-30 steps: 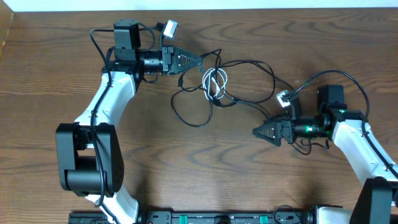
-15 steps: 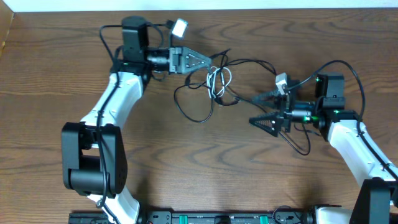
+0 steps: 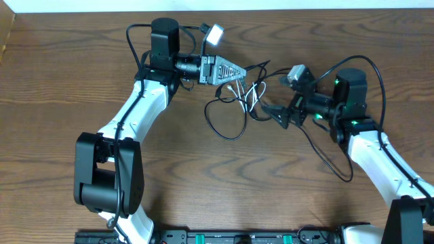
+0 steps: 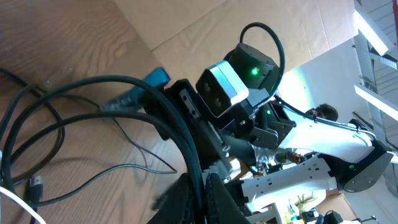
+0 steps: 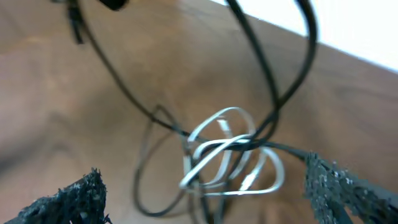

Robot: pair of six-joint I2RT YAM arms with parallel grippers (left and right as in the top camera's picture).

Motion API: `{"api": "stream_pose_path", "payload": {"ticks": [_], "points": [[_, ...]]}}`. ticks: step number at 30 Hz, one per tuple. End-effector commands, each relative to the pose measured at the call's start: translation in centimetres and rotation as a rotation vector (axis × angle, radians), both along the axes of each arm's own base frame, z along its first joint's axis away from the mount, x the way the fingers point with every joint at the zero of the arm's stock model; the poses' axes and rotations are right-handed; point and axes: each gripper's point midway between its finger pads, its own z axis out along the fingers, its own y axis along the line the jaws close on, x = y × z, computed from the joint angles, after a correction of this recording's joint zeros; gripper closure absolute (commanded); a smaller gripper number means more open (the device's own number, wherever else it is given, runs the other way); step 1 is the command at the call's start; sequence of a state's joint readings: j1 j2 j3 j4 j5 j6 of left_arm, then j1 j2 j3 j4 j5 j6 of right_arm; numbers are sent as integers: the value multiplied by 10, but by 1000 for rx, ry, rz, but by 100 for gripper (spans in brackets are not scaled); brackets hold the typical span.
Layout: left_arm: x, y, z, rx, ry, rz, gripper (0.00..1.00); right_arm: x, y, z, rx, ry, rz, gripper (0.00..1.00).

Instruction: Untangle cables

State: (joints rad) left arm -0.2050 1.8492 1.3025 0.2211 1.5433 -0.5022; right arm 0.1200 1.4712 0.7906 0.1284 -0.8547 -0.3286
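Wood-grain table [image 3: 68, 81] is crossed at centre by the tangle, with the white cable [image 3: 248, 92] looped among black cables [image 4: 193, 163]. Two black strands are pinched by the left gripper [image 3: 243, 72] at 12 o'clock; at 3 o'clock the right gripper [image 3: 271, 112] is spread wide.

Found cables [image 3: 239, 91] bunched on table [image 3: 224, 190] toward its far edge, between both grippers. Noted left gripper [image 3: 242, 72] at the bunch's far-left side, right gripper [image 3: 271, 114] just right of it. Recorded one loop [image 3: 229, 137] trailing from the bunch toward the near side.
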Motion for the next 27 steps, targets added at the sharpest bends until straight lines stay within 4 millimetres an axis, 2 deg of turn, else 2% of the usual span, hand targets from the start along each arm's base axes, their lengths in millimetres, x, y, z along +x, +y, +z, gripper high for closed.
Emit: {"api": "stream_pose_path", "payload": {"ticks": [1, 5, 9, 12, 15, 17, 18, 19, 23, 27], "points": [[-7, 0, 14, -16, -21, -28, 92, 16, -2, 4, -120, -133, -67, 1], [-13, -8, 14, -16, -17, -50, 92, 20, 4, 8, -138, -174, -74, 3], [-21, -18, 14, -16, -17, -79, 92, 29, -1, 5, -192, -192, -149, 3], [-26, -25, 14, -16, -18, -98, 92, 31, 0, 7, -199, -210, -155, 8], [-30, -30, 14, -16, -18, -113, 92, 32, 0, 8, -200, -223, -153, 23], [-32, -32, 14, -17, -17, -120, 92, 32, 0, 8, -202, -225, -152, 42], [-32, -33, 14, -17, -17, -121, 92, 32, 0, 8, -202, -224, -152, 57], [-32, -33, 14, -16, -17, -121, 92, 32, 0, 8, -202, -223, -152, 68], [-32, -32, 14, -16, -18, -120, 92, 31, 0, 7, -204, -217, -151, 97], [-29, -30, 16, -23, -47, -111, 92, 27, -1, -1, -212, -179, -148, 99]]}}
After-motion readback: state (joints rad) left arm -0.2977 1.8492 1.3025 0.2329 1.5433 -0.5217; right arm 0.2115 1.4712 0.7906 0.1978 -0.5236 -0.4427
